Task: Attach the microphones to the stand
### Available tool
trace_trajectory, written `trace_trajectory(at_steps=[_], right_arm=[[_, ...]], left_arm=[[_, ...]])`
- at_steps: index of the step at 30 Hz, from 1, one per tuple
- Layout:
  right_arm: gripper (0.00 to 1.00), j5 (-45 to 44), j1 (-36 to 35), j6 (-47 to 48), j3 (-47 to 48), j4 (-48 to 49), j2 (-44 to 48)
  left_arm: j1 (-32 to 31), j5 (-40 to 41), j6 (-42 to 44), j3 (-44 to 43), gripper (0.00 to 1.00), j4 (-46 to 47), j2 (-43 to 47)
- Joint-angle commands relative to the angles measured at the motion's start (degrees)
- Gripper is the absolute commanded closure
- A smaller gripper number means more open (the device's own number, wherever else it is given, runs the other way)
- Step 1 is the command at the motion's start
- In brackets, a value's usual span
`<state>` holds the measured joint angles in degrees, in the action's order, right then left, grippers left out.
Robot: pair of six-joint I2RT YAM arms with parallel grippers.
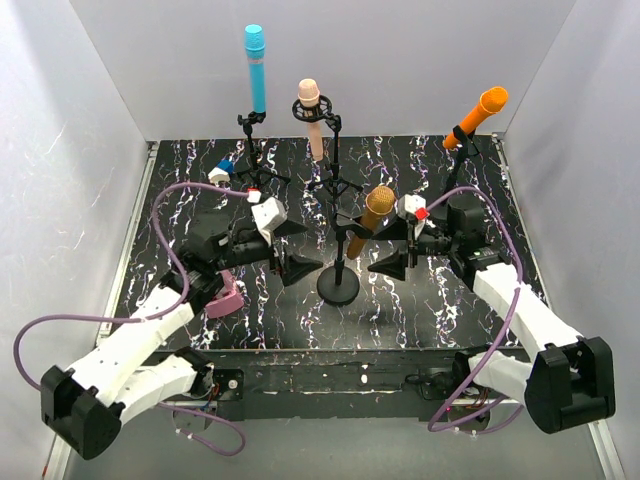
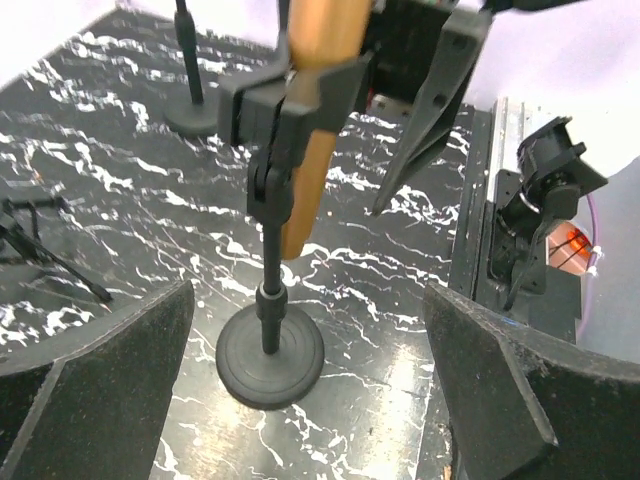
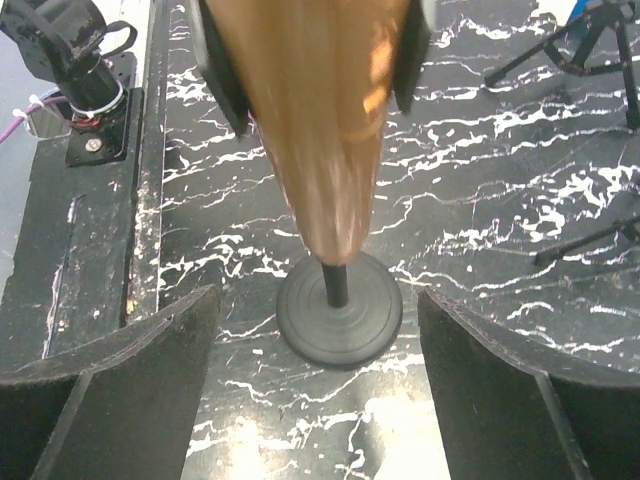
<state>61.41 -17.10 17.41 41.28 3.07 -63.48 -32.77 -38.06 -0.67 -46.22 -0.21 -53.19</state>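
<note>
Top external view showed the golden-brown microphone [image 1: 372,220] clipped in the round-based stand [image 1: 338,286] mid-worktop [image 1: 420,300], its long axis leaning, head up and slightly rightward. The left pincer [image 1: 298,250] and right pincer [image 1: 387,250] flanked it with the right one nearer, jaws apart, holding nothing. The cyan microphone [image 1: 256,68], pink microphone [image 1: 312,118] and orange microphone [image 1: 478,115] sat mounted behind. Room to back away looked open toward the near edge.
</note>
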Motion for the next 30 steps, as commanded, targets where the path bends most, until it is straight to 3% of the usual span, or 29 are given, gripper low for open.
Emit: trace_trajectory(at_steps=[1,5,9,14,17,20,22,25,26,30], right_arm=[[0.13,4.94,3.73,4.99,-1.28,-6.74,2.74],[0.11,6.97,6.90,11.84,-1.20,-17.46,4.16],[0.11,10.13,9.62,20.72,-2.77,-28.11,5.38],[0.10,14.26,13.93,18.11,-6.56,-22.77,8.37],[0.10,15.58,15.08,17.92,-6.91,-22.85,8.03],[0.10,15.67,15.87,18.19,-7.00,-23.02,8.03],[0.11,15.76,16.22,18.80,-7.00,-23.37,8.29],[0.11,16.20,16.57,19.15,-7.00,-23.64,8.73],[0.11,16.20,16.49,19.24,-7.09,-23.64,8.90],[0.11,16.03,18.23,20.29,-7.09,-24.51,9.17]], left_arm=[[-0.97,-0.44,-1.35,3.67,0.02,8.45,-4.45],[-3.34,1.41,-1.00,5.96,0.02,19.34,-9.99],[-5.10,2.37,-0.04,5.35,0.02,24.28,-16.58],[-6.69,4.93,0.23,6.05,0.06,31.84,-21.95],[-6.86,4.75,-0.65,5.44,0.20,33.43,-24.41],[-7.30,5.02,-1.27,5.35,0.46,34.31,-26.17],[-7.39,5.54,-1.62,5.70,0.70,35.01,-26.44],[-7.48,5.81,-1.62,5.96,0.95,34.75,-25.48],[-7.39,6.07,-1.62,5.88,1.00,34.40,-24.86],[-7.30,12.81,2.23,5.00,1.00,29.67,-20.74]])
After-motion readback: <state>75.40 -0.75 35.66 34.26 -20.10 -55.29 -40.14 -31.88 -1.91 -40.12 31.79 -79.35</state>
